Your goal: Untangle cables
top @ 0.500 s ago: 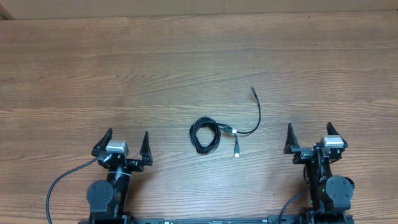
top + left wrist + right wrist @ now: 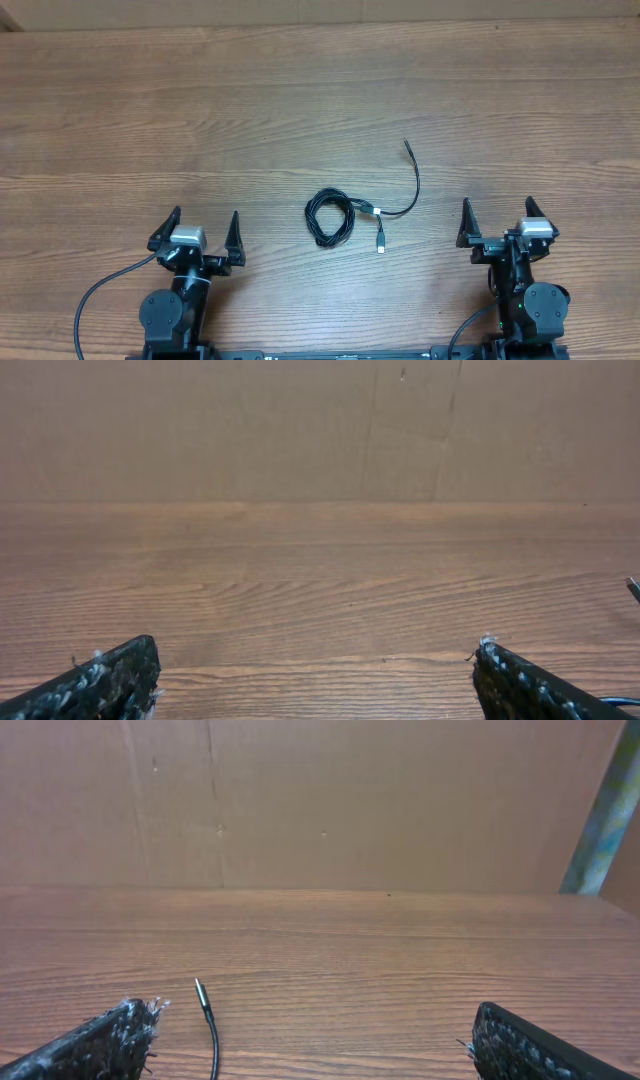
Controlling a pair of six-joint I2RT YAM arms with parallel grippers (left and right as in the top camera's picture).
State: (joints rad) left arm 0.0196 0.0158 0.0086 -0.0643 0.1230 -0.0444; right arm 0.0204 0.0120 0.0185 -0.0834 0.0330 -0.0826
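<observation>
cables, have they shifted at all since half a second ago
No. In the overhead view the cables lie in the same place against the wood grain of the table, coil on the left, loose tail curving up to the right.

A wood-grain desk (image 2: 300,110) fills the view. Behind it stands a brown wall (image 2: 300,430), possibly cardboard. A pale post (image 2: 600,820) leans at the right.

A robot lab bench: wood-grain table (image 2: 300,90) backed by a cardboard wall (image 2: 300,430).
</observation>
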